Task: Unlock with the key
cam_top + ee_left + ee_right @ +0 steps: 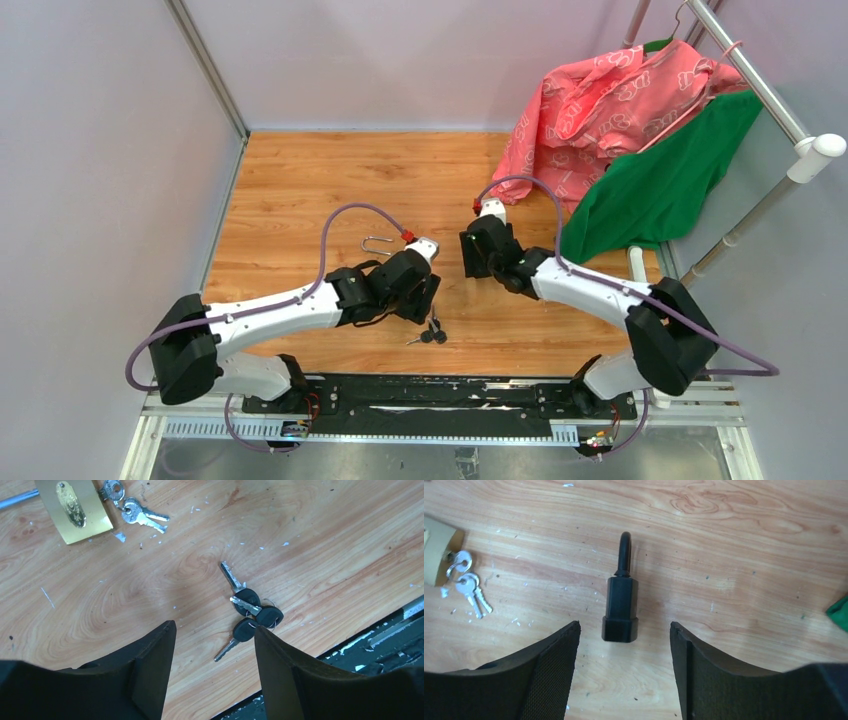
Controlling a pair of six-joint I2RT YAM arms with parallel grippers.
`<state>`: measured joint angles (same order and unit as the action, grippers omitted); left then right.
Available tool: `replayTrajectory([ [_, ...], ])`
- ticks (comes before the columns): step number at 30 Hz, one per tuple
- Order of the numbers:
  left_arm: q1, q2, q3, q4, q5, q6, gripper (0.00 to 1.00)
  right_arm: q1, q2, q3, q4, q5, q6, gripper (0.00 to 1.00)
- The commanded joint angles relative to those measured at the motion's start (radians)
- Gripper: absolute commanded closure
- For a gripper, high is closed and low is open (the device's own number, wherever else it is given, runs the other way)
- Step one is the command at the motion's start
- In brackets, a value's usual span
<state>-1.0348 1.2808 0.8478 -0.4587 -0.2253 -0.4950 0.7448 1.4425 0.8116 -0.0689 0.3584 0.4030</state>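
Observation:
A bunch of black-headed keys (252, 611) lies on the wooden table just beyond my left gripper (215, 630), which is open and empty above it; the bunch also shows in the top view (431, 335). A black padlock (621, 605) lies flat with its shackle pointing away, just ahead of my open, empty right gripper (624, 627). A brass padlock (75, 507) with a ring of silver keys (136, 513) lies further off. In the top view the left gripper (420, 300) and right gripper (478, 262) sit mid-table; the black padlock is hidden there.
A pink cloth (610, 100) and a green cloth (670, 185) hang from a rack at the back right. The brass padlock's shackle (376, 243) shows left of the left wrist. A black rail (430, 392) runs along the table's near edge.

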Motion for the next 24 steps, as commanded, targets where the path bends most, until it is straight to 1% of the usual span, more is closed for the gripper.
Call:
replayTrajectory([
  [1,-0.007,-0.008,-0.046,0.058,-0.06,-0.024,0.37,-0.006,-0.089,0.052,-0.121,-0.076,-0.121,0.33],
  [5,0.0,-0.047,-0.086,0.055,-0.103,-0.036,0.37,0.04,-0.176,0.058,-0.192,-0.279,-0.248,0.37],
  [7,0.013,-0.065,-0.103,0.055,-0.106,-0.048,0.37,0.098,-0.197,0.07,-0.233,-0.328,-0.274,0.37],
  [10,0.052,-0.088,-0.135,0.057,-0.099,-0.074,0.38,0.148,-0.187,0.103,-0.29,-0.382,-0.254,0.38],
  [13,0.064,-0.122,-0.157,0.035,-0.139,-0.101,0.39,0.204,-0.139,0.145,-0.309,-0.365,-0.17,0.41],
  [15,0.067,-0.145,-0.163,0.005,-0.181,-0.124,0.4,0.249,-0.086,0.183,-0.332,-0.287,-0.077,0.42],
  [19,0.08,-0.214,-0.192,-0.039,-0.237,-0.169,0.41,0.305,0.051,0.288,-0.456,-0.184,0.078,0.42],
  [21,0.088,-0.259,-0.209,-0.06,-0.263,-0.194,0.42,0.314,0.12,0.328,-0.505,-0.171,0.149,0.42],
  [24,0.091,-0.32,-0.23,-0.092,-0.302,-0.209,0.42,0.326,0.181,0.36,-0.551,-0.177,0.228,0.45],
])
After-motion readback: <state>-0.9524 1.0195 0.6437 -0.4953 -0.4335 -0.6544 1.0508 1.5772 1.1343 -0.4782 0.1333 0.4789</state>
